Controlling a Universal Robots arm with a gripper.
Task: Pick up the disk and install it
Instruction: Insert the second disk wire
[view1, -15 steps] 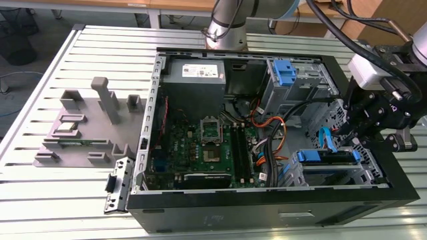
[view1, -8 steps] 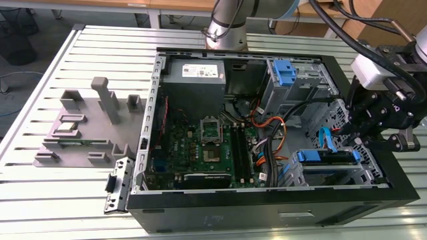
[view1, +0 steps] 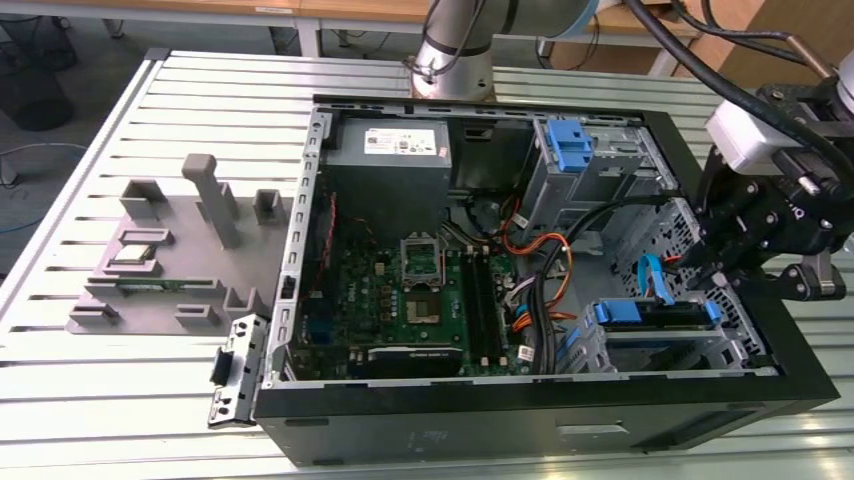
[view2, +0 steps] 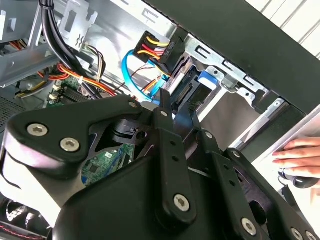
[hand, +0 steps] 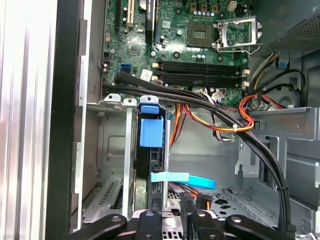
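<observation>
Exterior view | disk (view1: 654, 313) seated in bay, blue rails | gripper (view1: 711, 272) just beside

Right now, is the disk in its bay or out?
In: the disk sits on edge in the bay, blue rails showing, with the gripper just above.

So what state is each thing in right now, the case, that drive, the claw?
Computer case: side open, insides exposed.
Disk: seated in its bay, on edge.
Gripper: hovering at the disk, empty.
Processor socket: empty.
</observation>
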